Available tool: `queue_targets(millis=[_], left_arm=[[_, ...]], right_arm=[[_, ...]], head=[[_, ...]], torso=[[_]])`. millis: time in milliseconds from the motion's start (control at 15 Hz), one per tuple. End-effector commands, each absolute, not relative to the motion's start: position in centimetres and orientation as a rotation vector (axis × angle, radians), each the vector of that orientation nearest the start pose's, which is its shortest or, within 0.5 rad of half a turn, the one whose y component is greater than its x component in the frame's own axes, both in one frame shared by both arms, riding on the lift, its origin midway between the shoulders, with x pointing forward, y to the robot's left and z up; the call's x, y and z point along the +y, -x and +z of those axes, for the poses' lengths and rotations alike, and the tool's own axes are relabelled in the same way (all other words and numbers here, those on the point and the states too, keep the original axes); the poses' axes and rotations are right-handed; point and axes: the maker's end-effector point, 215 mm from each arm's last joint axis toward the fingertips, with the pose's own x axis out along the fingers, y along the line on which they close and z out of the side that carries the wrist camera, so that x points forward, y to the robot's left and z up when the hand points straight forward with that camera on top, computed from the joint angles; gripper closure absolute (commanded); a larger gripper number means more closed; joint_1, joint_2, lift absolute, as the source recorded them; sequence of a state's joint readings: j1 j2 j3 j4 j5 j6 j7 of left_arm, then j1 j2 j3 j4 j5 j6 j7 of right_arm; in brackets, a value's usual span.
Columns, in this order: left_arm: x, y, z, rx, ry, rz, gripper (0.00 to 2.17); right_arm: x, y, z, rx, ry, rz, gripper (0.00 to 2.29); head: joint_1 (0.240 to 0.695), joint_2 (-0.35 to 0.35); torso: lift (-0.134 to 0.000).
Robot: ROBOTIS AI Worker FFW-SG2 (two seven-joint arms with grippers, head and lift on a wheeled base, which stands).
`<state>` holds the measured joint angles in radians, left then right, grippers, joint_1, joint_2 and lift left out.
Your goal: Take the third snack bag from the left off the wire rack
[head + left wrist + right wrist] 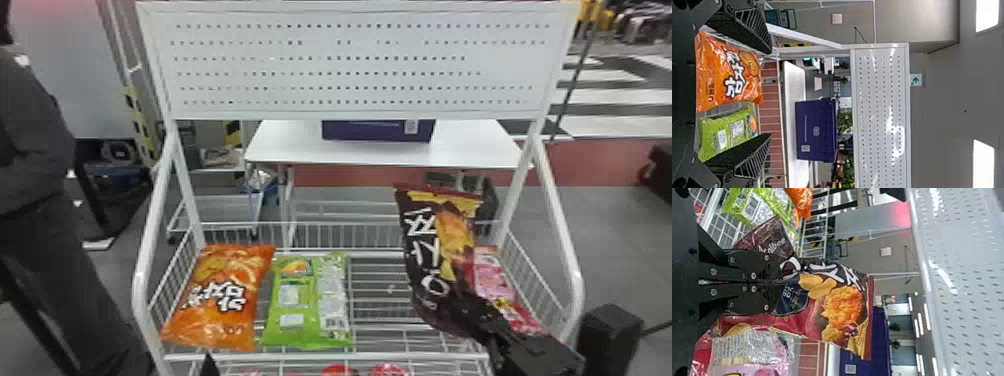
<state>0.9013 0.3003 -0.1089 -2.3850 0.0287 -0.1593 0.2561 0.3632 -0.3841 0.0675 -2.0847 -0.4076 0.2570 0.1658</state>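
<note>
While the right end effector (482, 325) clamps its lower end at five o'clock in the head view, the dark bag (440, 250) stands raised above the rack (380, 300). The pink bag (500, 295) lies behind it, and the orange bag (220, 295) and green bag (307, 300) lie at seven o'clock. In the left wrist view, the left end effector (766, 94) is spread and empty, facing those two. In the right wrist view, the fingers (750, 266) pinch the dark bag.

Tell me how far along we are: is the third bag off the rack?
Grasp done: the right gripper is shut on the dark snack bag, held upright above the shelf of the wire rack. The orange bag, green bag and pink bag lie on the shelf. Remaining: carry it clear of the frame. The left gripper hangs open at the front.
</note>
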Motion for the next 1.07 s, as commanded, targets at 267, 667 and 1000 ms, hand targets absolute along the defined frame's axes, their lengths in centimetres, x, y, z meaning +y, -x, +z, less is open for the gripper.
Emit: queue_targets(millis=[267,667,1000], left_arm=[[21.0,-34.0,-27.1,-0.053,-0.051,-0.041,0.14],[21.2,-34.3,-26.8,-0.057,-0.046,-0.040,0.14],[21.6,-34.4,-26.7,-0.048,-0.046,-0.033,0.14]], right_arm=[[-24.5,-40.2,-30.7,0.067,-0.044,0.331,2.24],[-30.3,-36.9,-29.7,0.018,-0.039,0.232,2.24],[-30.5,-36.8,-28.6,0.003,-0.044,0.230,2.24]], head=[[0.499,0.000],[0.499,0.000],[0.499,0.000]], torso=[[0.000],[0.000],[0.000]])
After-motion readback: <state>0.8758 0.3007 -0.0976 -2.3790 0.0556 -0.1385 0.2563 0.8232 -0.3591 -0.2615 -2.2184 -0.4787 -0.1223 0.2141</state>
